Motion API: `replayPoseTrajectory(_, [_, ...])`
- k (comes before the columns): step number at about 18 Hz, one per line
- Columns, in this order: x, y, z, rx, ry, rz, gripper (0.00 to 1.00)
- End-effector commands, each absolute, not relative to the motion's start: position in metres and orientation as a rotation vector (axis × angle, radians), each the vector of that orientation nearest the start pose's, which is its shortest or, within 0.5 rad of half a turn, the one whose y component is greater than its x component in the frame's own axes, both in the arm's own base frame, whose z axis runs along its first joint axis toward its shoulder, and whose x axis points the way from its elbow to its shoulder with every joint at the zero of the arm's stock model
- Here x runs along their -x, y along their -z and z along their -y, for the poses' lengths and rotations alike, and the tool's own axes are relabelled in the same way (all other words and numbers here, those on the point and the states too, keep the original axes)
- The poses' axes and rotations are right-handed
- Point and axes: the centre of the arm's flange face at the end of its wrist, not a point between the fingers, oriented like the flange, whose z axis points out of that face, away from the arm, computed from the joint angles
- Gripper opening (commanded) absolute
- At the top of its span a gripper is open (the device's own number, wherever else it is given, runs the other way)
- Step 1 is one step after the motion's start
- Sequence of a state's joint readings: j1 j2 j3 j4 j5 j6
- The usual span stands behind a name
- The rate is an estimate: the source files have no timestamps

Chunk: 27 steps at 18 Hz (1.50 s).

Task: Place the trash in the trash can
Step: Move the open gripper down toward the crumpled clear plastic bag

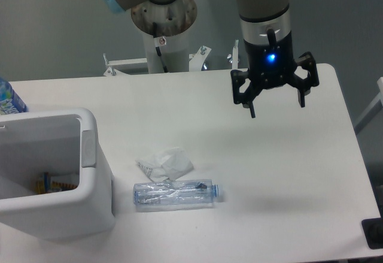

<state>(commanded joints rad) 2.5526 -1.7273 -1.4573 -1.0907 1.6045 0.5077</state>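
Nearest the camera, the crushed clear bottle [175,194] lies on its side on the table [287,173], cap to the right, the crumpled wrapper [164,163] touching it just behind, the trash can [90,155] to their left. Farther back, the end effector [276,109] hangs released, holding nothing. Best to descend over one piece only, closing across the bottle's narrow width.

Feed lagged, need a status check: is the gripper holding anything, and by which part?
Nothing is held: the gripper is open above the table, away from the wrapper and bottle.
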Motion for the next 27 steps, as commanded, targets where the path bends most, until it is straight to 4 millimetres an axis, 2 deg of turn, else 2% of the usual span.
replayPoseTrajectory(4, [0.425, -0.507, -0.439, 2.759, -0.495, 0.682, 1.0])
replayPoseTrajectory(10, [0.42, -0.5, -0.449, 2.755, -0.48, 0.67, 1.0])
replayPoseTrajectory(14, [0.423, -0.475, -0.46, 2.788, -0.457, 0.658, 1.0])
replayPoseTrajectory(18, [0.412, -0.444, -0.464, 2.807, -0.436, 0.635, 1.0])
replayPoseTrajectory(21, [0.4, -0.408, -0.464, 2.799, -0.446, 0.612, 1.0])
replayPoseTrajectory(24, [0.381, -0.369, -0.478, 2.869, -0.385, 0.567, 1.0])
replayPoseTrajectory(27, [0.367, -0.327, -0.482, 2.942, -0.313, 0.546, 1.0])
